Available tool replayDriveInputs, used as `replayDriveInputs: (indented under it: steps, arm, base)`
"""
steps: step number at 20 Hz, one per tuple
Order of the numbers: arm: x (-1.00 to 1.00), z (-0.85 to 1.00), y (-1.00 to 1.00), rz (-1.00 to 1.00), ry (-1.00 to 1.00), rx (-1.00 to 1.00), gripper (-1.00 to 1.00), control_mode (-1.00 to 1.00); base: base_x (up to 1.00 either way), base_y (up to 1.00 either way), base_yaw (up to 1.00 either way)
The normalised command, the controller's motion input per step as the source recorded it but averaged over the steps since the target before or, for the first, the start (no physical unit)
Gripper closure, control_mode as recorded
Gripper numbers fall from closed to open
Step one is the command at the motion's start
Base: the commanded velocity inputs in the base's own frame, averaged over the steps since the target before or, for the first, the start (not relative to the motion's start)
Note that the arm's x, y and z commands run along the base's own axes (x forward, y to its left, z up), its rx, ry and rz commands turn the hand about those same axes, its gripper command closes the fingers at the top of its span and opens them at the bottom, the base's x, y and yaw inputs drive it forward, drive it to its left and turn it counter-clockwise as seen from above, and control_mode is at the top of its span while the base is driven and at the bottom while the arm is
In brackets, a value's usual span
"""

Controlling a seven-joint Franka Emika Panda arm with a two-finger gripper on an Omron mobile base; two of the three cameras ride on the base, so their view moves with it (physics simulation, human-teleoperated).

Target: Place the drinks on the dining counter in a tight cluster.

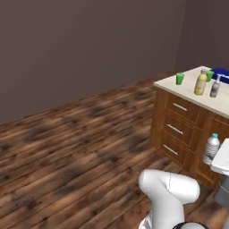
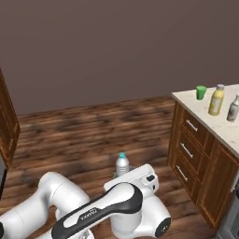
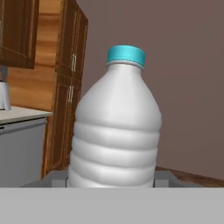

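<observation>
My gripper (image 3: 112,180) is shut on the clear water bottle (image 3: 116,131) with the blue cap and holds it upright off the floor. The same bottle (image 1: 211,148) hangs in front of the island's drawers, beside my white hand. In the right base view the bottle (image 2: 122,164) stands up above my hand (image 2: 134,179). On the beige dining counter (image 1: 188,88) stand the yellow juice bottle (image 1: 201,83) and, just right of it, the slim brownish bottle (image 1: 215,87). From the other side, the juice bottle (image 2: 216,100) and the brownish bottle (image 2: 233,108) stand on the counter (image 2: 210,120).
Two green cups (image 1: 180,78) (image 1: 209,75) and a blue object (image 1: 221,73) also stand on the island top. Wooden drawers (image 1: 176,129) face me below it. Open wood floor (image 1: 80,143) spreads to the left. Tall wooden cabinets (image 3: 65,87) show behind the bottle.
</observation>
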Motion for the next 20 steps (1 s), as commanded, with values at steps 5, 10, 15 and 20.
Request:
replayDriveInputs:
  steps: [5,10,15,20]
  arm:
    - [0.0,0.0,0.0,0.0,0.0,0.0,1.0,1.0]
    - [0.0,0.0,0.0,0.0,0.0,0.0,1.0,1.0]
    - [0.0,0.0,0.0,0.0,0.0,0.0,1.0,1.0]
    - [0.0,0.0,0.0,0.0,0.0,0.0,1.0,1.0]
  base:
    - [0.88,0.0,0.0]
    - [0.77,0.0,-0.16]
    - [0.59,0.01,-0.37]
    - [0.51,0.06,-0.47]
